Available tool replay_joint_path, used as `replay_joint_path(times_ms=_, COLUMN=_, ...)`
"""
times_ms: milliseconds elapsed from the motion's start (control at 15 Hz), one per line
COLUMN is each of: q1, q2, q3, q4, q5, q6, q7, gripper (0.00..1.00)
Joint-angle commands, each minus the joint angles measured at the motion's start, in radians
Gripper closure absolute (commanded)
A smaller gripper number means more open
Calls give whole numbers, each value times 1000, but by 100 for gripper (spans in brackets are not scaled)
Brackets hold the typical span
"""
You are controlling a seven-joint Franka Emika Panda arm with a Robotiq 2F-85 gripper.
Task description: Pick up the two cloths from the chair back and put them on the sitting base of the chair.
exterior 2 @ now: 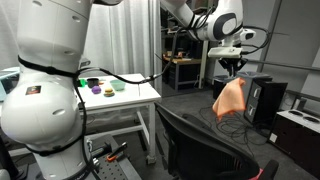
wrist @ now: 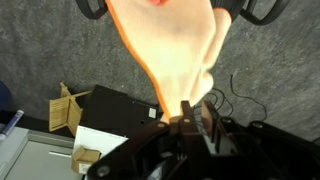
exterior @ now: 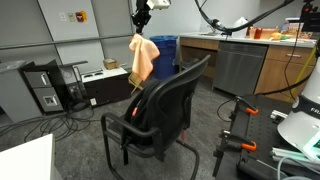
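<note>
Orange cloth [exterior: 143, 62] in gripper [exterior: 140, 33], cropped in wrist view

Open sideways; chair back [exterior: 178, 95] blocks beneath cloth [exterior: 143, 60].

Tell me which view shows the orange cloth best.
An exterior view: the orange cloth hangs whole from the tool, above the chair. In an exterior view the orange cloth also shows, against dark clutter. The wrist view crops its top.

Both exterior views, mid-range, share the chair [exterior: 165, 105] [exterior 2: 200, 142] and orange cloth [exterior: 143, 60] [exterior 2: 231, 98]. An exterior view faces the front edge of the counter [exterior: 250, 43]. Wrist view: close, looking down.
</note>
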Motion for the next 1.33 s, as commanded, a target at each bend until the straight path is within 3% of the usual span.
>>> replay_joint_path(times_ms=0, q1=-24, q2=71, q3=-10, q4=121, q5=-29, q6=-38, q7=45, gripper=49)
replay_joint_path(times_ms=467, q1=-53, q2=9, q3=37, q4=53, q5=38, q6=-138, q7=-13, gripper=0)
replay_joint_path(times_ms=800, q1=-39, q2=-111, q3=48, q4=-81, q5=25, q6=-211, q7=-30, gripper=0)
replay_joint_path(times_ms=1267, q1=-18, q2=-345, q3=44, q4=-353, q5=16, q6=-186, q7=-80, gripper=0)
